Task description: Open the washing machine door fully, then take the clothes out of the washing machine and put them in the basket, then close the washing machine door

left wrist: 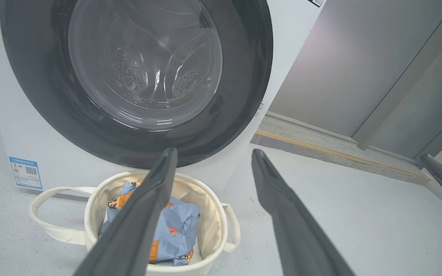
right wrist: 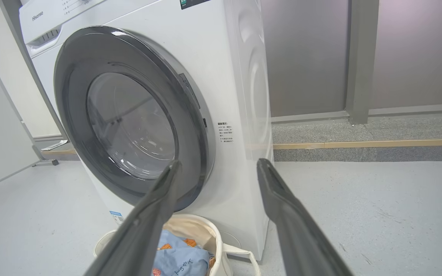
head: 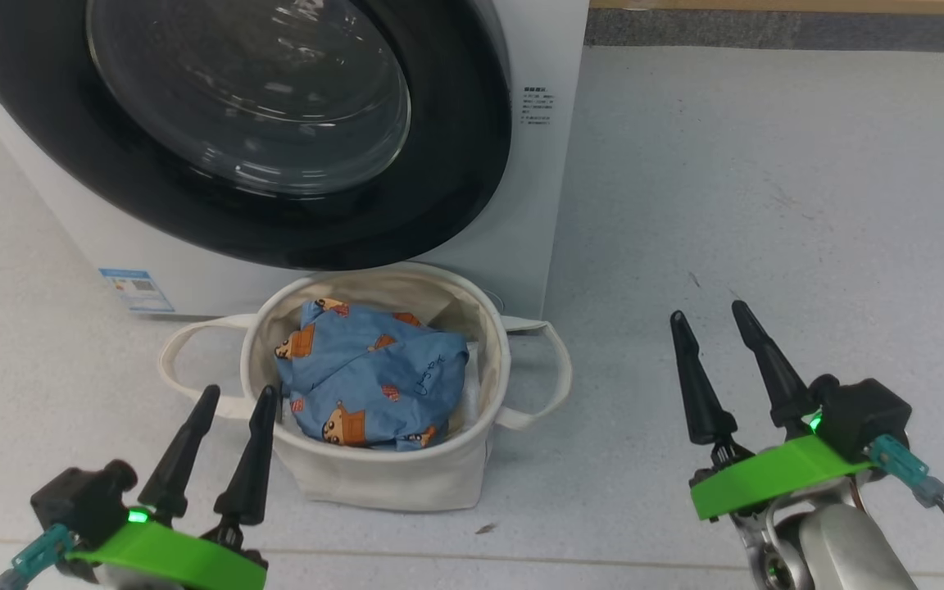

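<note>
I am holding the left gripper at the lower left of the head view and the right gripper at the lower right, both with fingers spread and gripping nothing. At lower centre the basket is sitting just beside the left fingertips, with the clothes bunched inside. Above it, the washing machine door is lying against the washing machine, apparently shut. I am worrying that swinging the left arm could hook the loop handle and tip the basket, and I cannot tell whether the latch is catching.
</note>
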Available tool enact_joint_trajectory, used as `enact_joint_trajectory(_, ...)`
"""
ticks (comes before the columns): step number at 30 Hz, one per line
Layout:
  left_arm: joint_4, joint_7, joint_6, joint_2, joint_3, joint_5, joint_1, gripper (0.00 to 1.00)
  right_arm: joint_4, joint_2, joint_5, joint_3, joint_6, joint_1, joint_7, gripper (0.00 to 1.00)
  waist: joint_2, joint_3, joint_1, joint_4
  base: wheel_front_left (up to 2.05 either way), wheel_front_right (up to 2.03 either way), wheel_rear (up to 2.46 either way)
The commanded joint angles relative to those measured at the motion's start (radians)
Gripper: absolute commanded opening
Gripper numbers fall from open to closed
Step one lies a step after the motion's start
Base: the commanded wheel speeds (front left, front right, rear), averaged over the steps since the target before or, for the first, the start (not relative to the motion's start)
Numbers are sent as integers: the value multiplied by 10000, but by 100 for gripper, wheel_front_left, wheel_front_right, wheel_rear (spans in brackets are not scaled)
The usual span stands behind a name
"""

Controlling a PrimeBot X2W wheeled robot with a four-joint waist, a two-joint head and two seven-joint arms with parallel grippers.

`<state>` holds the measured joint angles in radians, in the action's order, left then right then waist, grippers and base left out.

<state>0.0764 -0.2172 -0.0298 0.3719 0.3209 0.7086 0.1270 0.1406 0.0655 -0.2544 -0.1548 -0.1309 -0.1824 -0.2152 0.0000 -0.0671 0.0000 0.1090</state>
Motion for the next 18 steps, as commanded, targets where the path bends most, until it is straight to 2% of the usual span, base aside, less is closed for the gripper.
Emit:
enact_joint_trajectory(1,-313,-15,49,292,-388,-9,343,100,-493,-127,74,-155,2,-66,94,100,0,-4,0,-47,0,0,0)
enact_joint_trajectory(16,-233,-11,55,260,-227,15,325,100,-912,-150,62,-37,2,181,401,100,0,16,0,-200,0,0,0)
enact_joint_trajectory(17,13,6,27,0,182,0,-1,0,-528,-60,76,134,0,311,397,0,0,16,0,-201,0,0,0)
enact_joint_trajectory(18,68,39,21,-34,201,8,-10,0,-473,-58,69,124,0,320,393,0,0,18,0,-202,0,0,0)
